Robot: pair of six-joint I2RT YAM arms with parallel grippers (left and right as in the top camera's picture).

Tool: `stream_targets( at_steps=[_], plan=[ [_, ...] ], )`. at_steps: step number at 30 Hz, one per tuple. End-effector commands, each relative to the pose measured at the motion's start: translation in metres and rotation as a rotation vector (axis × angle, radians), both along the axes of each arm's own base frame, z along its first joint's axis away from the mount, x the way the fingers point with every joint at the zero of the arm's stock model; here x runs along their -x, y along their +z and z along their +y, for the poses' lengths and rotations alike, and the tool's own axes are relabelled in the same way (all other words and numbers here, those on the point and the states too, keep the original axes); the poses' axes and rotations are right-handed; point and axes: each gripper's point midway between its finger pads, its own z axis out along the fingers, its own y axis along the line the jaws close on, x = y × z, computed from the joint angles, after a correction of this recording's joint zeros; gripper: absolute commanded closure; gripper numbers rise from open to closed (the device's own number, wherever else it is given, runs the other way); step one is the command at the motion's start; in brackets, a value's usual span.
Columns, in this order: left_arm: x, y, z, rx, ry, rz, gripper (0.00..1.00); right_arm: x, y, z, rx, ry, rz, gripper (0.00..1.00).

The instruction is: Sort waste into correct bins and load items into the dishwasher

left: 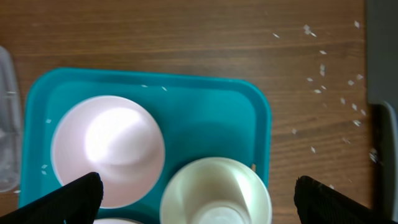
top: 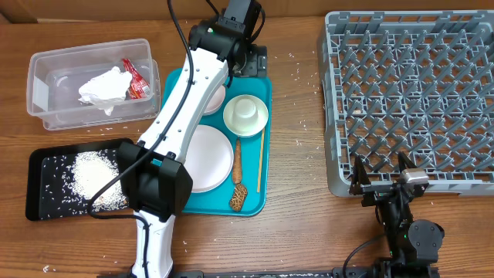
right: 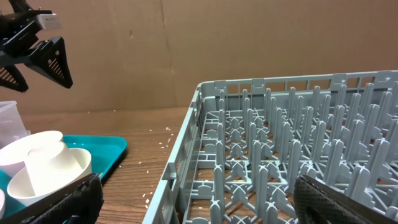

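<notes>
My left gripper [top: 248, 60] is open and empty above the far end of the teal tray [top: 262, 202]; in the left wrist view its jaws [left: 202, 205] straddle an upturned white cup in a bowl [left: 214, 193], beside a small white dish [left: 109, 146]. The tray also holds the cup and bowl [top: 245, 114], a large plate [top: 207, 158], a wooden stick [top: 261, 158], a long brown scrap [top: 237, 161] and a lumpy one [top: 238, 198]. My right gripper [top: 382, 181] is open and empty at the front left corner of the grey rack [top: 409, 85], which fills the right part of the right wrist view [right: 280, 137].
The clear tub [top: 46, 66] at the back left holds the napkin [top: 104, 86] and a red wrapper [top: 135, 77]. The black tray [top: 42, 166] at the front left holds rice [top: 96, 177]. My left arm lies over the tray's left side. Loose rice grains [left: 320, 68] dot the wood.
</notes>
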Motion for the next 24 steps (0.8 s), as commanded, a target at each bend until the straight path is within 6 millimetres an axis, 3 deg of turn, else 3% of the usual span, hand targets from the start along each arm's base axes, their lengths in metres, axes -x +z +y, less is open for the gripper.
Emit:
stream_targets(
  at_steps=[1, 5, 7, 10, 13, 14, 16, 17, 24],
  plan=[
    [-0.017, -0.005, 0.034, -0.069, 0.099, -0.033, 0.00, -0.001, -0.004, -0.003, 0.004, -0.015, 0.005, 0.00],
    [-0.025, -0.005, 0.050, -0.065, 0.133, -0.041, 0.01, -0.001, -0.004, -0.003, 0.004, -0.014, 0.005, 0.00],
    [-0.026, -0.006, 0.055, -0.063, 0.143, -0.036, 0.08, -0.001, -0.004, -0.003, 0.004, -0.014, 0.005, 0.00],
    [-0.025, -0.009, 0.054, -0.031, 0.135, -0.019, 0.16, -0.001, -0.004, -0.003, 0.003, -0.014, 0.005, 0.00],
    [-0.023, -0.013, 0.053, -0.028, 0.131, -0.008, 0.16, -0.001, -0.004, -0.003, 0.004, -0.015, 0.005, 0.00],
    [-0.023, -0.015, 0.053, -0.029, 0.131, -0.005, 0.16, -0.001, -0.004, -0.003, 0.004, -0.015, 0.005, 0.00],
    [-0.021, -0.022, 0.053, -0.035, 0.130, 0.010, 0.02, -0.001, -0.004, -0.003, 0.004, -0.015, 0.005, 0.00],
    [-0.020, -0.025, 0.053, -0.037, 0.130, 0.016, 0.00, -0.001, -0.004, -0.003, 0.004, -0.015, 0.005, 0.00],
    [-0.013, -0.040, 0.054, -0.048, 0.125, 0.052, 0.00, -0.001, -0.004, -0.003, 0.004, -0.015, 0.005, 0.00]
  ],
)
